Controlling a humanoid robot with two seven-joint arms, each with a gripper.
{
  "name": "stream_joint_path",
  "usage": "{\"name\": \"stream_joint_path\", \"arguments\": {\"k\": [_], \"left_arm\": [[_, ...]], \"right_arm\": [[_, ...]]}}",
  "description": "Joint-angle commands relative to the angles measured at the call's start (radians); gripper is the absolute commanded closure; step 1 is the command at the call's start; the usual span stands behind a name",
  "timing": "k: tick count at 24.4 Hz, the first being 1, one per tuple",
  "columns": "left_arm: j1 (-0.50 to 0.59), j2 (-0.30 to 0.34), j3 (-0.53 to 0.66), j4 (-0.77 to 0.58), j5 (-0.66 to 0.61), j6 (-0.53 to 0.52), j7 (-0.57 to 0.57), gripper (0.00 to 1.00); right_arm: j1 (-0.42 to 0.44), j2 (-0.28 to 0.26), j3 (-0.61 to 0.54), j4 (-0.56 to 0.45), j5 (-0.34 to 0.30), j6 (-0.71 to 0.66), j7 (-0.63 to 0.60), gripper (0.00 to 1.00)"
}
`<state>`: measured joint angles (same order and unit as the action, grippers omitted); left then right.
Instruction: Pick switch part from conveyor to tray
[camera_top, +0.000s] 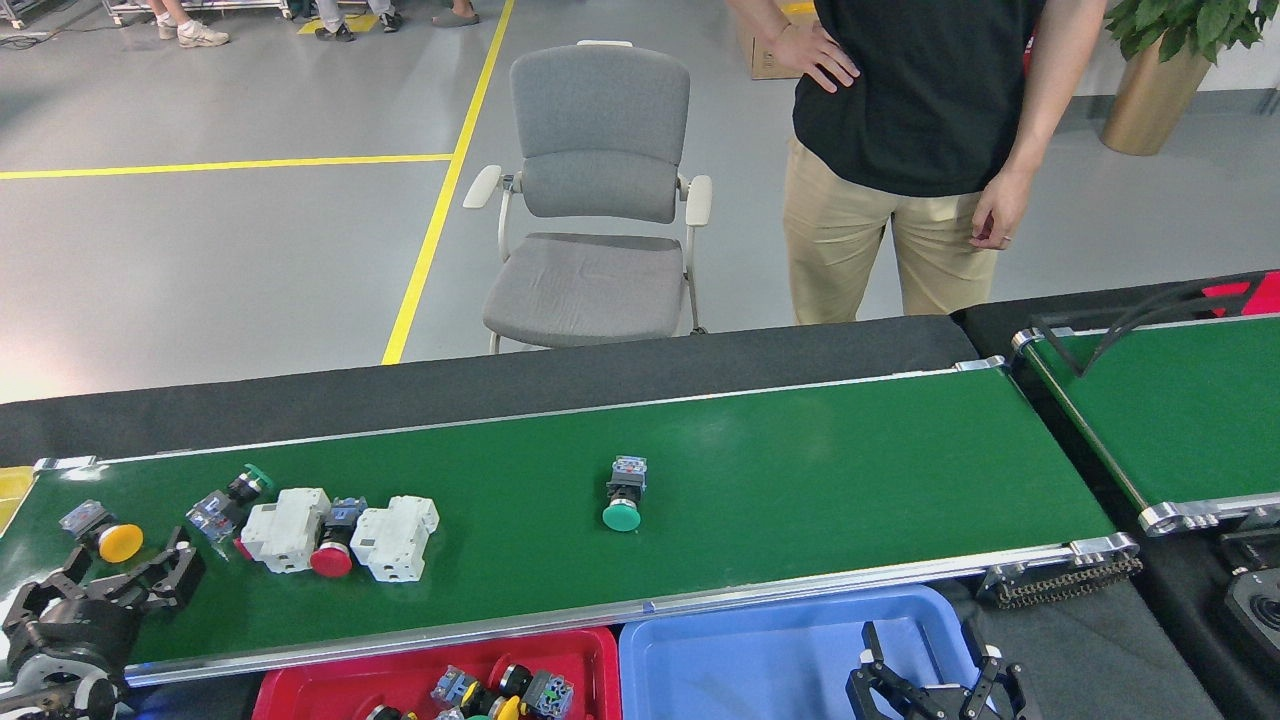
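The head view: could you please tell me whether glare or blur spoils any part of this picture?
Head view: the long glossy dark-green conveyor belt shows a soft sheen near its middle and a bright glare at its left end; a bright washed-out patch lies on the grey floor at the left edge; the green-capped push-button switch is sharp and casts a small soft shadow.

- The conveyor (800, 470) lies bare right of the green-capped switch (623, 494), which stands alone mid-belt.
- At the left end, two white blocks (340, 532) and a red-capped switch (333, 548) crowd together, touching.
- The blue tray (740, 660) offers open room.
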<state>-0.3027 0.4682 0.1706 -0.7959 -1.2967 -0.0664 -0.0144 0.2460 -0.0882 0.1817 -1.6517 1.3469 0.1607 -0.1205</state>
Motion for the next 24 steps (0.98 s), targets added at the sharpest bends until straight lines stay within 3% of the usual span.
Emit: {"name": "stream_joint_path", "arguments": {"k": [1, 4, 5, 8, 13, 16, 18, 21, 24], "left_arm": [[-0.033, 0.024, -0.013, 0.043, -0.003, 0.085, 0.016, 0.01], [-0.070, 0.047, -0.046, 0.130, -0.003, 0.174, 0.019, 0.08], [-0.076, 0.052, -0.051, 0.156, -0.001, 0.195, 0.020, 0.16], [-0.087, 0.052, -0.048, 0.176, 0.004, 0.201, 0.042, 0.51], [-0.085, 0.044, -0.048, 0.181, 0.027, 0.192, 0.100, 0.77], [-0.076, 0.030, -0.051, 0.159, 0.031, 0.157, 0.100, 0.80], [-0.058, 0.018, -0.051, 0.076, 0.031, 0.105, 0.100, 0.81], [0.024, -0.016, -0.049, -0.135, 0.033, -0.021, 0.097, 0.81], [0.148, -0.042, -0.049, -0.378, 0.031, -0.104, 0.090, 0.81]], "right_arm": [[-0.024, -0.004, -0.002, 0.001, -0.002, -0.029, -0.005, 0.00], [-0.045, 0.001, 0.002, 0.033, -0.002, -0.052, -0.005, 0.00], [-0.048, 0.001, 0.005, 0.036, -0.002, -0.056, -0.005, 0.00], [-0.051, 0.002, 0.005, 0.039, -0.002, -0.078, -0.005, 0.00], [-0.054, 0.004, 0.004, 0.046, -0.002, -0.076, -0.005, 0.00], [-0.054, 0.001, -0.005, 0.047, -0.002, -0.075, -0.005, 0.00], [-0.051, 0.002, -0.010, 0.046, -0.003, -0.072, -0.005, 0.00], [-0.044, 0.004, -0.077, 0.032, -0.008, -0.073, -0.005, 0.00], [-0.044, -0.010, -0.123, 0.023, -0.060, -0.082, -0.005, 0.00]]}}
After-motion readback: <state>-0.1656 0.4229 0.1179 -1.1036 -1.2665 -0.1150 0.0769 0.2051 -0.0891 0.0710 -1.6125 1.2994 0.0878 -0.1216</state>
